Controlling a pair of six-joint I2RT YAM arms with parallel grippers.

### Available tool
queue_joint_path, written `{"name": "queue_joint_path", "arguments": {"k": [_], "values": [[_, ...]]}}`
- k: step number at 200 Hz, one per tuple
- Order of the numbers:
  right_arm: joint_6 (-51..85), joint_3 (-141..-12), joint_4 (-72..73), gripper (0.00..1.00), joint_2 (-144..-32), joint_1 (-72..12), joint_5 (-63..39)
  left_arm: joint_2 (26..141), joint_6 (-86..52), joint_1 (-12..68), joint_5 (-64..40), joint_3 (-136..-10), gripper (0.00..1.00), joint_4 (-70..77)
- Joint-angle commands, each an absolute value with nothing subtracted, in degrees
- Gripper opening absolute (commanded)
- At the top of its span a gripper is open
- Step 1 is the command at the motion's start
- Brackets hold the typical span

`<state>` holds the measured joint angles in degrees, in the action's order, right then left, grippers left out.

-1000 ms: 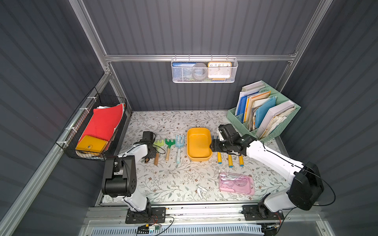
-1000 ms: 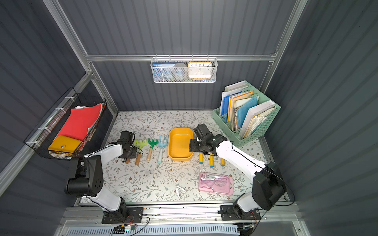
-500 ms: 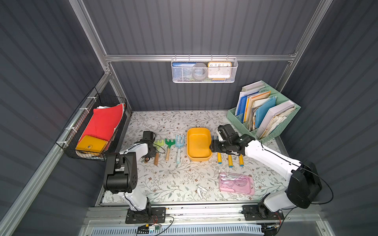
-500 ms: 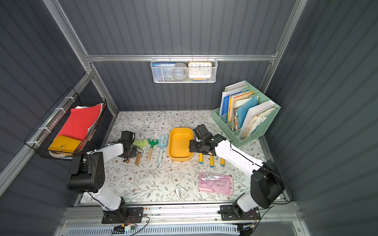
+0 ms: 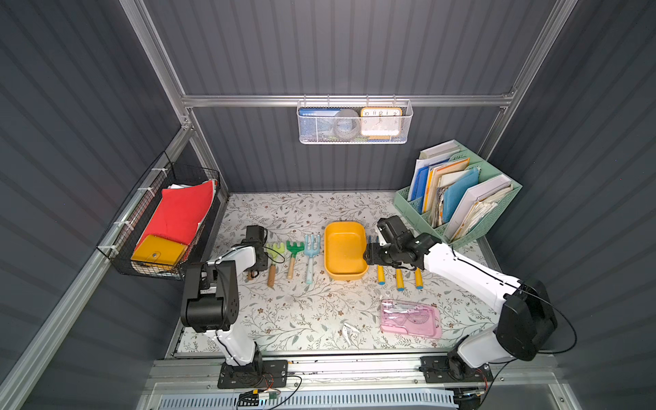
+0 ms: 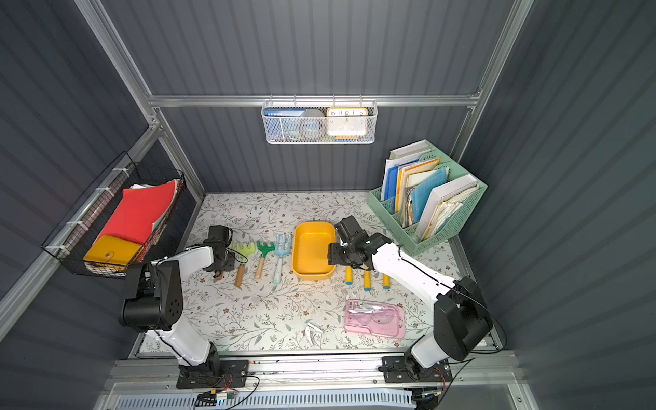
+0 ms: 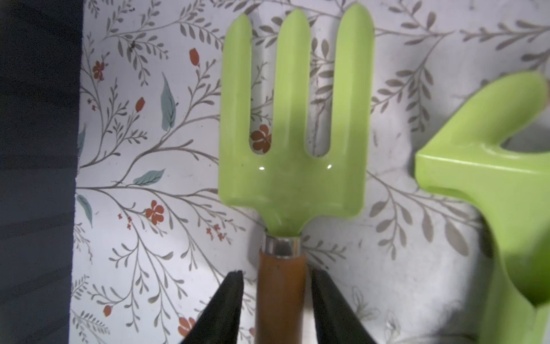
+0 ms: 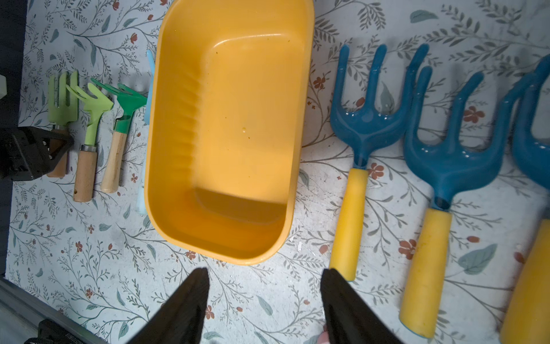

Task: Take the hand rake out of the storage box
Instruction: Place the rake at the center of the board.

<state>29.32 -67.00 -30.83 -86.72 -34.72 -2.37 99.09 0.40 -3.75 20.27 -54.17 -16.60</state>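
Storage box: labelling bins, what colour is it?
Plain yellow storage box, clearest in the right wrist view.

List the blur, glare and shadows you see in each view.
Left wrist view: the lime-green three-tined tool is sharp with two tiny glare spots, the neighbouring green tool at the frame edge blurred. Right wrist view: the storage box has one end in shadow; the blue rake heads glint. In both top views, bright table, dark walls.
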Motion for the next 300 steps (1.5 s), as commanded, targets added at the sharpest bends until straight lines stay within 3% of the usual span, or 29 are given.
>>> {"name": "queue_joint_path", "arguments": {"k": [1, 85, 112, 118, 121, 153, 172, 176, 181, 249, 300], "values": [[29.72, -68.55, -30.76, 0.65, -87.28, -34.93, -2.46, 100.11, -0.08, -4.14, 20.28, -53.59, 0.45, -19.49], [29.07, -69.65, -32.41, 0.67, -86.57, -34.98, -0.72, 93.91, -5.15, -4.04, 18.17, -59.43, 0.5, -21.75], [27.13, -71.03, -34.56, 0.74, -86.23, -34.98, 1.01, 89.83, -7.32, -3.87, 13.96, -60.0, 0.53, -19.85], [26.67, -71.3, -34.91, 0.94, -86.01, -34.84, 1.45, 89.42, -7.63, -3.59, 13.3, -60.4, 0.53, -19.69], [26.47, -71.34, -34.97, 0.98, -85.89, -34.81, 1.74, 89.31, -7.91, -3.36, 13.07, -60.79, 0.53, -19.76], [25.51, -71.43, -35.54, 0.99, -83.49, -33.03, 4.28, 88.55, -9.49, 1.38, 12.02, -65.21, 0.55, -20.13], [24.61, -71.25, -36.68, 0.99, -82.33, -30.6, 5.05, 88.59, -9.82, 5.02, 12.13, -67.63, 0.63, -19.99], [24.53, -71.21, -36.94, 0.99, -82.13, -30.11, 5.36, 88.6, -9.99, 5.48, 11.94, -68.01, 0.94, -19.84], [24.24, -70.98, -37.24, 0.99, -81.74, -29.34, 5.73, 88.46, -10.22, 5.92, 11.58, -68.18, 1.0, -19.51], [21.32, -59.32, -26.4, 0.99, -71.88, -13.44, 7.95, 82.39, -13.75, 6.77, 9.24, -60.11, 1.0, -3.93], [8.9, -41.78, -3.76, 0.99, -62.62, -11.19, 18.64, 82.65, -12.1, 6.68, 14.94, -54.22, 1.0, 8.54]]}}
